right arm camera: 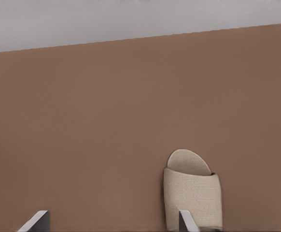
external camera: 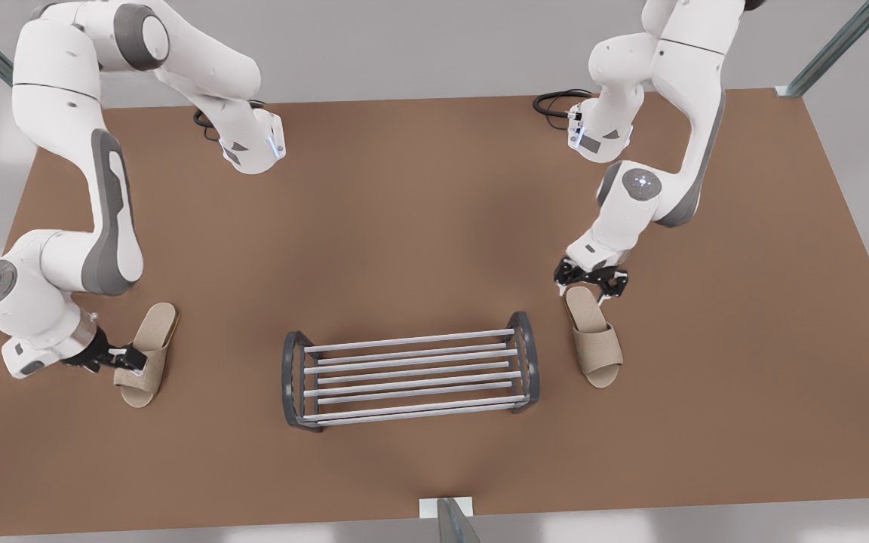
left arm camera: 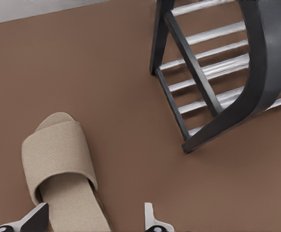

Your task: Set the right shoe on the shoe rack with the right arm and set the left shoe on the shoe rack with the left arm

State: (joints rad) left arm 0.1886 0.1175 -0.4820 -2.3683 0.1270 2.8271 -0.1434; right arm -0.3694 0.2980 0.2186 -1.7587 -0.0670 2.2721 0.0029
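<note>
The shoe rack (external camera: 289, 377), silver bars between dark end frames, stands near the table's front middle; its end frame (left arm camera: 266, 58) looms close in the left wrist view. The left shoe (external camera: 593, 339), a beige slipper, lies flat at the front view's right of the rack. My left gripper (external camera: 591, 286) hangs open over its heel, fingers either side of the left shoe (left arm camera: 58, 159). The right shoe (external camera: 146, 354) lies flat at the front view's left. My right gripper (external camera: 133, 358) is open against its side. In the right wrist view the right shoe (right arm camera: 192, 198) sits by one fingertip (right arm camera: 186, 220).
The brown table (external camera: 419, 226) carries only the rack and both slippers. Its front edge runs beyond the right shoe, with grey floor (right arm camera: 131, 24) past it. Both arms' elbows rise over the table's back corners, and a small post (external camera: 449, 516) stands at the front edge.
</note>
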